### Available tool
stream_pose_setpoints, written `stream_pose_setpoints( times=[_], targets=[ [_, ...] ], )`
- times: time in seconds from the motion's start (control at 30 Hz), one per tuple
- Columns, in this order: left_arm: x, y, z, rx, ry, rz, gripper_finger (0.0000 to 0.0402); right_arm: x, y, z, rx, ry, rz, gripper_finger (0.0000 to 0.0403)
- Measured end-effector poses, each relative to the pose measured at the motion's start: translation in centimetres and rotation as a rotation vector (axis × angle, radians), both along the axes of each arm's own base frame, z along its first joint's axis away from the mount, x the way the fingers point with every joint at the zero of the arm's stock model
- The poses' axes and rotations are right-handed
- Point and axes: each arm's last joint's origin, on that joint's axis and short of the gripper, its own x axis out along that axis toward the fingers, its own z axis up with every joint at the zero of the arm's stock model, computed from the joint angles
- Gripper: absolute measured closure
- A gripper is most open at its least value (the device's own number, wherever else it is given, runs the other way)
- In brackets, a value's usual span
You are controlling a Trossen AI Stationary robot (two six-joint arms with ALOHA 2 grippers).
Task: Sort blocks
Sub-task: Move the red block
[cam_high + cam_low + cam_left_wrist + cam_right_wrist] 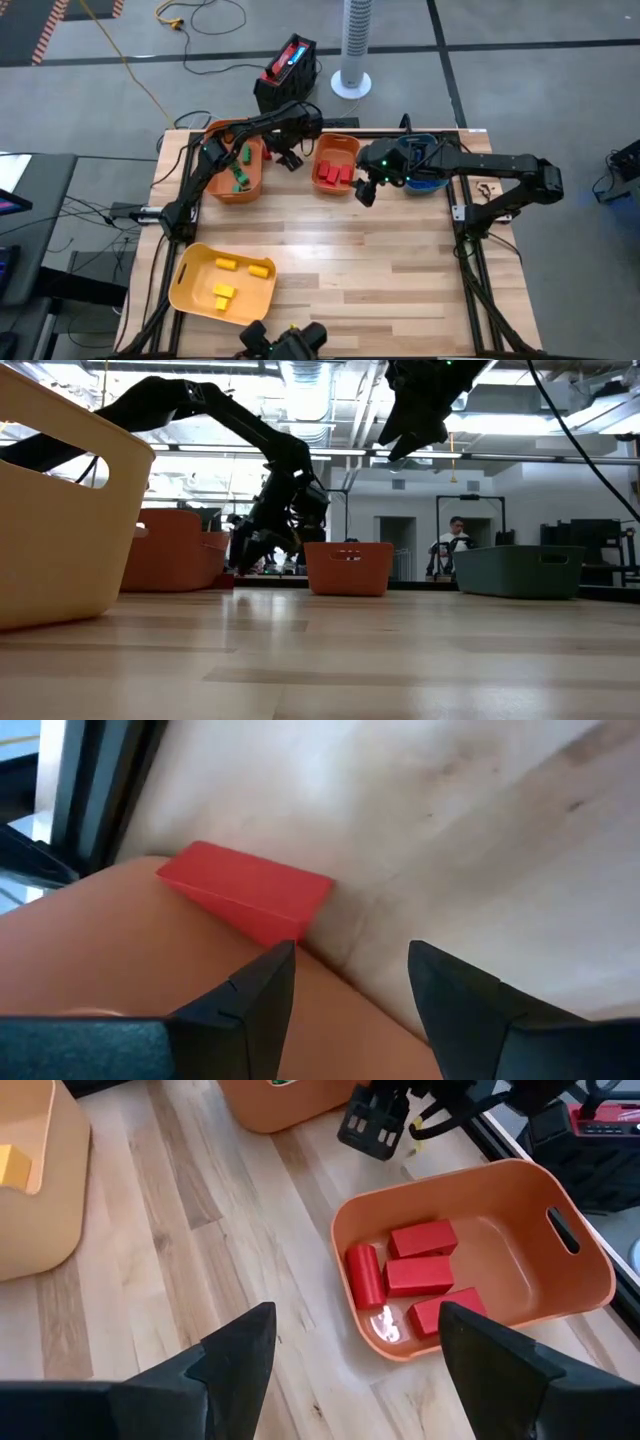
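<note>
Left gripper low at far edge of worktop, between two orange bins; fingers apart, near stray red block lying against bin wall, not yet gripped. Right gripper hovers open above red-block bin, waiting.

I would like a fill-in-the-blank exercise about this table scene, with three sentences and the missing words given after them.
1. The blocks in the small orange bin below the right gripper are all ____ in colour.
2. The yellow blocks lie in the ____ bin at the table's near left corner.
3. Before the left gripper, one ____ block rests on the wood against an orange bin wall.

Missing words: red; yellow; red
</note>
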Motion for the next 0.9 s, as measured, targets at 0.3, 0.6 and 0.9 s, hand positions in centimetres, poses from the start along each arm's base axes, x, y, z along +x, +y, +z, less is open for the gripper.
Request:
stream_pose_setpoints(
  times=[0.3,0.6,0.9],
  targets=[
    [-0.9,-0.3,-1.2,0.015,0.09,-0.008,0.0212,0.1,0.4,0.0,0.001,0.002,0.013,0.0113],
    [-1.4,-0.3,-0.7,0.004,0.097,-0.048,0.0212,0.1,0.2,0.0,-0.002,-0.006,0.008,0.0113],
    [-1.4,-0.3,-0.7,-0.024,0.112,-0.133,0.0212,0.2,0.6,0.0,-0.001,-0.005,0.021,0.0113]
  ],
)
